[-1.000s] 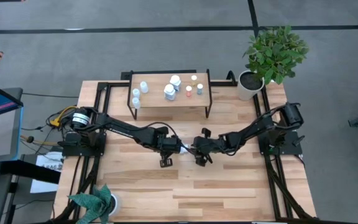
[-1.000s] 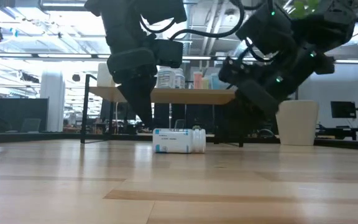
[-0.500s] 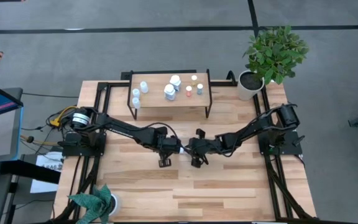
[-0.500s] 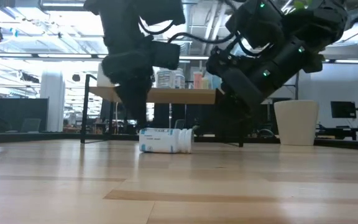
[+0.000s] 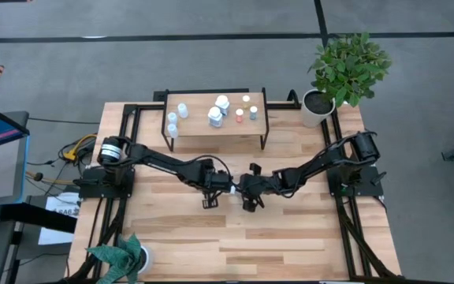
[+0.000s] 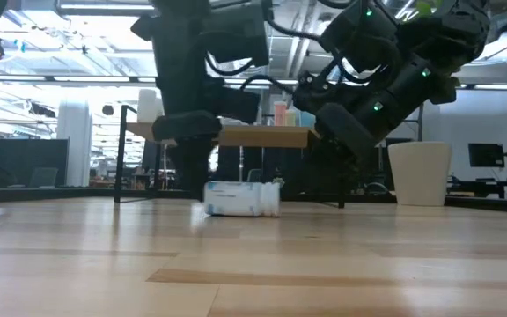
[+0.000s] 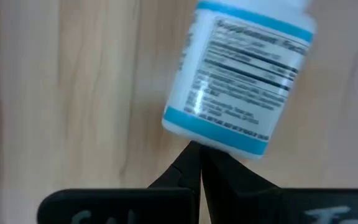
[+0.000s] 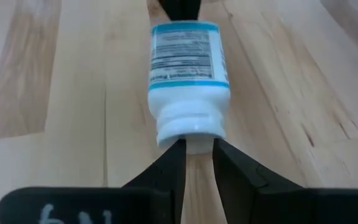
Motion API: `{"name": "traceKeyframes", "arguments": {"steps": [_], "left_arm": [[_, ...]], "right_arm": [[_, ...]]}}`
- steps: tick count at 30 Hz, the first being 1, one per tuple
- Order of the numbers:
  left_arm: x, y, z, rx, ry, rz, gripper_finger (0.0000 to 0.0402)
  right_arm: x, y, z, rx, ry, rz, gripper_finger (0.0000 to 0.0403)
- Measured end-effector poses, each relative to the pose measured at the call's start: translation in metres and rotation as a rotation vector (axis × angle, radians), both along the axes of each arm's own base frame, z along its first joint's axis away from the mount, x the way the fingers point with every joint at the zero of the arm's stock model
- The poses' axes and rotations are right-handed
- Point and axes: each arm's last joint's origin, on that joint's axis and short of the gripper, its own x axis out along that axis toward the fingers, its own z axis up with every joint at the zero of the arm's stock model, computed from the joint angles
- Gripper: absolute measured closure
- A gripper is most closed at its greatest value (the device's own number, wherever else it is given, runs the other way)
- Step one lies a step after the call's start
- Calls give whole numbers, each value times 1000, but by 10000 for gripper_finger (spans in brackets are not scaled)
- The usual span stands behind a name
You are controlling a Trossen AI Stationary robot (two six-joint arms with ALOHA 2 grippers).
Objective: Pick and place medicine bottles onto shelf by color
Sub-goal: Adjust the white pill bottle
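Observation:
A white medicine bottle [image 6: 240,198] with blue bands lies on its side on the table's middle, its cap [image 8: 188,134] toward the table's right. My left gripper [image 5: 213,191] stands shut at the bottle's base end, pointing steeply down. My right gripper [image 5: 247,194] is open at the cap end, slanting down from the right, with a narrow gap between its fingers. Several more medicine bottles [image 5: 215,114] stand upright on the shelf [image 5: 211,130] at the table's far edge. My left gripper sets its shut fingertips [image 7: 197,155] against the lower edge of the bottle's base end [image 7: 219,140], coming from above. The bottle lies flat on the table. My right gripper has its two fingertips [image 8: 174,155] at the end of the cap [image 8: 194,144], one on each side, slanting down along the bottle's length. Whether they grip it I cannot tell.
A potted green plant [image 5: 345,67] in a white pot stands at the far right corner. Another plant [image 5: 120,254] sits at the near left corner. Bare wood lies toward the near edge [image 5: 290,244]. The shelf's black legs [image 6: 121,158] stand behind the bottle.
My right gripper has gone toward the table's left and pushed the lying bottle that way along the table. My left gripper has come down to the bottle's base end. The bottle stays on its side.

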Motion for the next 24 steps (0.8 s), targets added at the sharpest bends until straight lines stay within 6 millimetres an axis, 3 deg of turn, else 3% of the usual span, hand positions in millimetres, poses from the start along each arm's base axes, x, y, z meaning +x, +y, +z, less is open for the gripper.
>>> {"name": "traceKeyframes", "arguments": {"steps": [8,18,24], "left_arm": [[8,-5,-1,-94,-68,-40,401],[12,-6,-1,-105,-107,-25,401],[22,-8,6,-129,-225,-54,401]], "right_arm": [[4,0,8,-3,52,35,296],[8,3,68,-29,53,65,296],[11,0,76,-19,26,81,296]]}}
